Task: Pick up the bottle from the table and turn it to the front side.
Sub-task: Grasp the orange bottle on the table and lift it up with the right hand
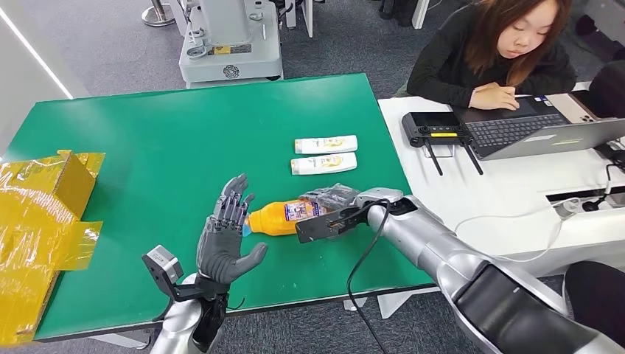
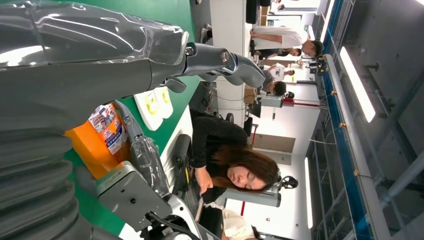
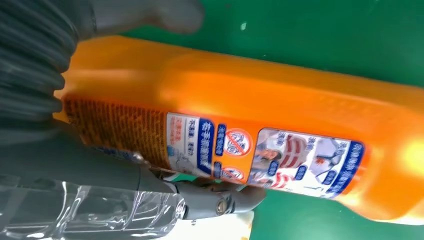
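Note:
An orange bottle [image 1: 280,217] with a blue cap lies on its side near the front of the green table [image 1: 162,147], its cap toward my left hand. My right hand [image 1: 335,203], wrapped in clear plastic, is at the bottle's base end; in the right wrist view its thumb and fingers [image 3: 220,202] are open on either side of the orange bottle [image 3: 280,115], whose printed label faces the camera. My left hand [image 1: 225,240] stands open with fingers spread upright, just left of the cap and apart from it. In the left wrist view the orange bottle [image 2: 97,142] shows past the left hand [image 2: 90,65].
Two white bottles [image 1: 325,153] lie side by side behind the orange one. Yellow wrapped boxes [image 1: 37,214] sit at the table's left edge. A person [image 1: 494,51] works on a laptop at the white desk [image 1: 508,184] to the right, beside a black controller [image 1: 436,129].

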